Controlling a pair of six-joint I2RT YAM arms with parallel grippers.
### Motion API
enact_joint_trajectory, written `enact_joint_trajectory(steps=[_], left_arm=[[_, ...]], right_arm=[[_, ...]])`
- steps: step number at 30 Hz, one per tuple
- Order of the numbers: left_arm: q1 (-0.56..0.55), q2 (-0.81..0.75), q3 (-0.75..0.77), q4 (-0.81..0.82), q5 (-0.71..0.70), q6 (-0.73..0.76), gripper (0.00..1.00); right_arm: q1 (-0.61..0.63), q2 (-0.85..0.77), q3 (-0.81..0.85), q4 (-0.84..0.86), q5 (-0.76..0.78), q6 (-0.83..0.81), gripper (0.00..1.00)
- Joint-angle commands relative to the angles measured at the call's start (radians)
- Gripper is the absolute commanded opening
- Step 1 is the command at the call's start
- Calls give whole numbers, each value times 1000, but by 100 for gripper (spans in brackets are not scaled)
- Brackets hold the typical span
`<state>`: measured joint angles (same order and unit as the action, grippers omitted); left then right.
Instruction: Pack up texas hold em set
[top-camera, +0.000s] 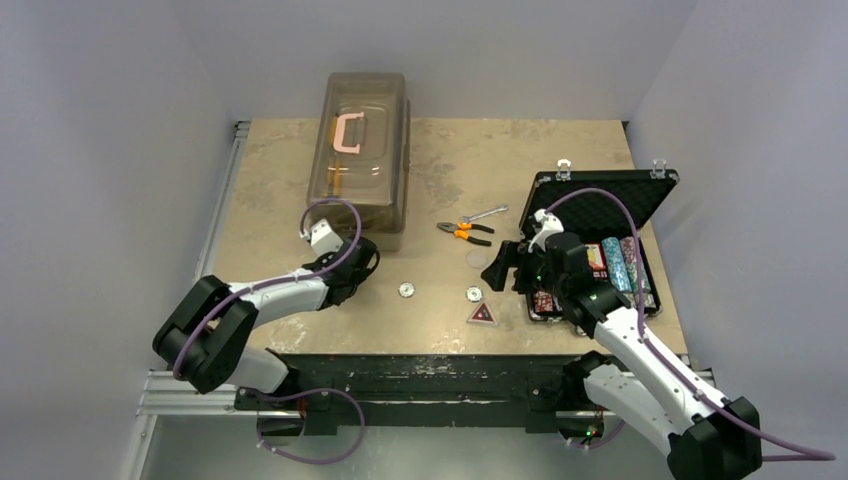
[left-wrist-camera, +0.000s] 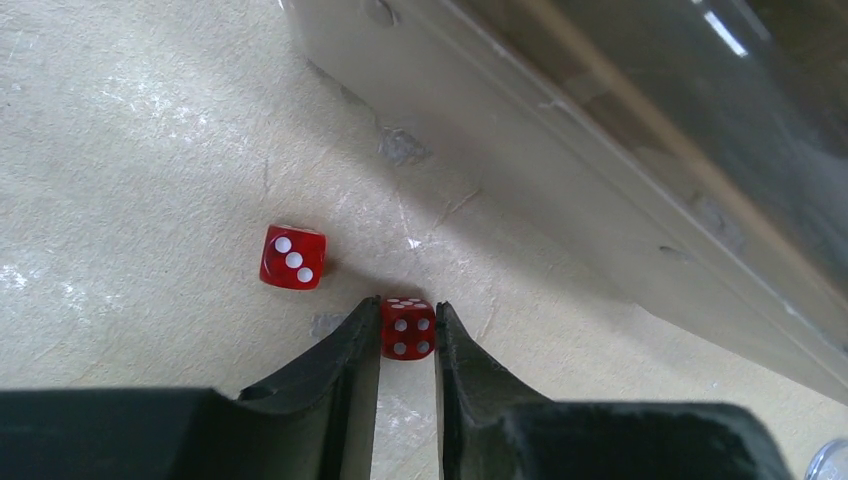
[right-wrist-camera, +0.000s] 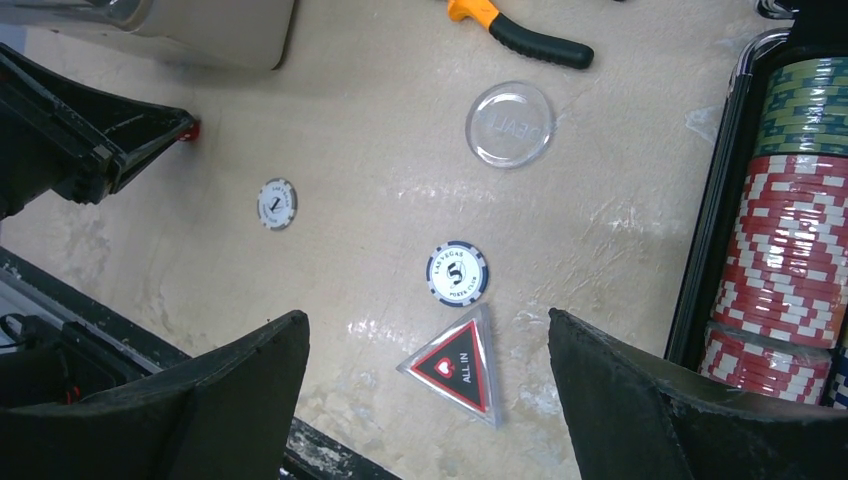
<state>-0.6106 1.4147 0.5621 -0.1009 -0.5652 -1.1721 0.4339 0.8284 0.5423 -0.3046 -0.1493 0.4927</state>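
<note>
The black case (top-camera: 600, 196) stands open at the right, with rows of poker chips (top-camera: 622, 264) inside, also in the right wrist view (right-wrist-camera: 790, 240). My left gripper (left-wrist-camera: 408, 312) is down on the table by the brown box, shut on a red die (left-wrist-camera: 408, 330). A second red die (left-wrist-camera: 293, 257) lies just to its left. My right gripper (right-wrist-camera: 428, 320) is open over the red triangle token (right-wrist-camera: 457, 365). Two loose chips (right-wrist-camera: 457, 273) (right-wrist-camera: 277, 203) and a clear round button (right-wrist-camera: 509, 124) lie on the table. The blue card box does not show.
The large translucent brown box (top-camera: 360, 160) with its pink handle stands at the back left, close to my left gripper (top-camera: 365, 262). Orange-handled pliers (top-camera: 462, 232) and a wrench (top-camera: 487, 213) lie mid-table. The table's front edge is just below the token (top-camera: 483, 314).
</note>
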Motion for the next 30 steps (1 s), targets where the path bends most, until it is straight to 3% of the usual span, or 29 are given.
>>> enact_joint_trajectory(steps=[1,14,23,30], left_arm=[[9,30,39,-74,43,21,0],[-81,-74,58,-113,375,100,0],[-191,-38,116,83,597,100,0],[-250,39,114,347,746,117,0]], right_arm=[[6,-11,-13,4,-20,-6,88],[6,-39,-59,36,-161,0,93],[6,-37,-85,82,-285,44,97],[1,-38,-120,74,-255,72,96]])
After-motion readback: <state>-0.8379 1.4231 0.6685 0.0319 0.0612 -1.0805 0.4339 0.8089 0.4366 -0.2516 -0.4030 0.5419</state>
